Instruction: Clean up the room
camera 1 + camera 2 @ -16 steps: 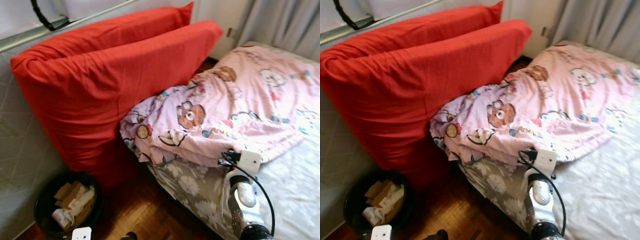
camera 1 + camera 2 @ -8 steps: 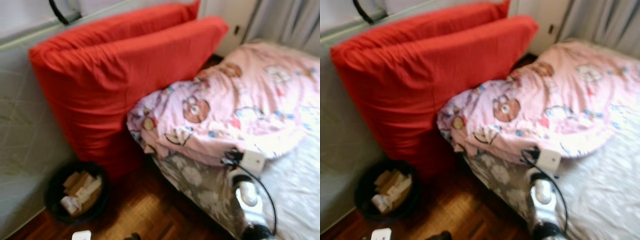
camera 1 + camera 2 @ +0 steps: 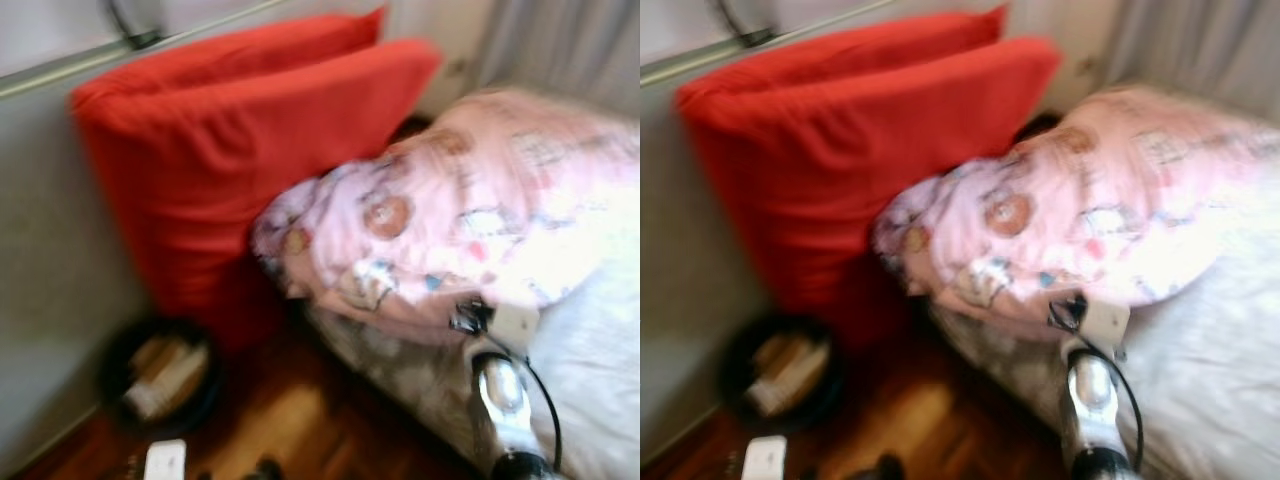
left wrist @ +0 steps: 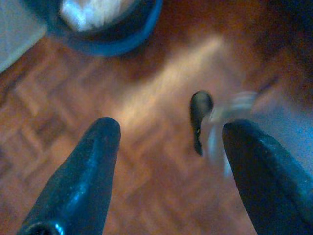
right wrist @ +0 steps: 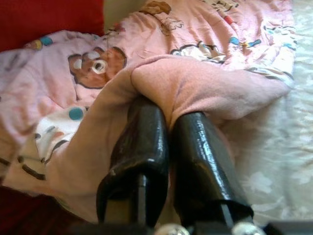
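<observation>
Pink blanket (image 5: 205,88) pinched in right claw (image 5: 168,128)

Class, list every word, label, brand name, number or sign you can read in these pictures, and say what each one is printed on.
No readable text anywhere.
Pink blanket: cartoon bears and other figures, no lettering that can be made out.
Black bin: paper and card scraps inside, too blurred to read.
Red cushions, white sheet, wooden floor: plain, no writing.
Right hand, shut on the blanket edge: no markings.
</observation>
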